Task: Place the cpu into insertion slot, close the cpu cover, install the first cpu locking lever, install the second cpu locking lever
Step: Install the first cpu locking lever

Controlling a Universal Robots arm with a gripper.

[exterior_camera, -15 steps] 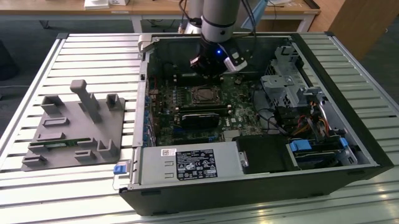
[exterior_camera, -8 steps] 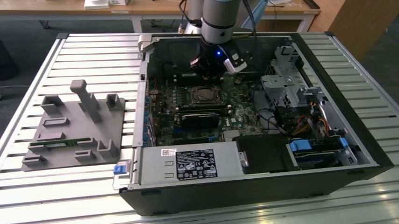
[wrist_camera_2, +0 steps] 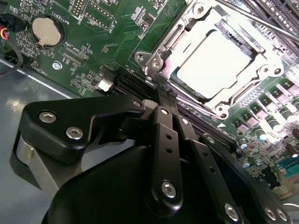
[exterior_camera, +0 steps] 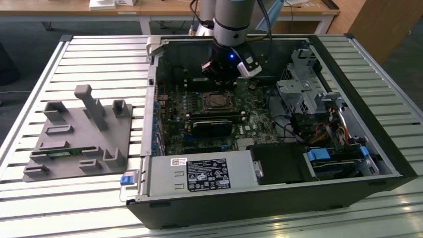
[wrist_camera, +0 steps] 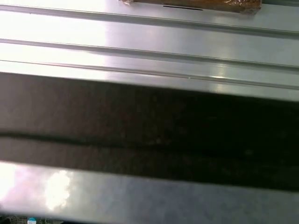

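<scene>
Starting at nine o'clock in the exterior view, a grey fixture block (exterior_camera: 79, 134) is sitting on the slatted metal desk (exterior_camera: 39, 208), well apart from the action. Moving across, the open computer case (exterior_camera: 264, 208) is lying on its side, its green circuit board (exterior_camera: 198, 136) facing up.

Near the board's middle the insertion slot (exterior_camera: 215, 101) is showing its thin silver rim. The cpu (wrist_camera_2: 212, 63) is lying flat inside it, pale silvery top facing up. It is a square with no long axis, its edges running parallel to the rim. The cpu cover (wrist_camera_2: 163, 44) is lying down over it, framing the chip through its window, and a thin silver lever rod (wrist_camera_2: 261, 21) is running along one side of the cover.

The arm (exterior_camera: 231, 20) is hanging nearly vertical from twelve o'clock, its wrist just beyond the slot. In the second wrist view the end effector (wrist_camera_2: 162, 91) is hovering at a corner of the cover. Its black fingers (wrist_camera_2: 166, 140) are clenched to a point; they are pinching nothing.

Over at three o'clock, the drive cages (exterior_camera: 304, 84) and cables (exterior_camera: 290, 126) are sitting inside the case.
</scene>
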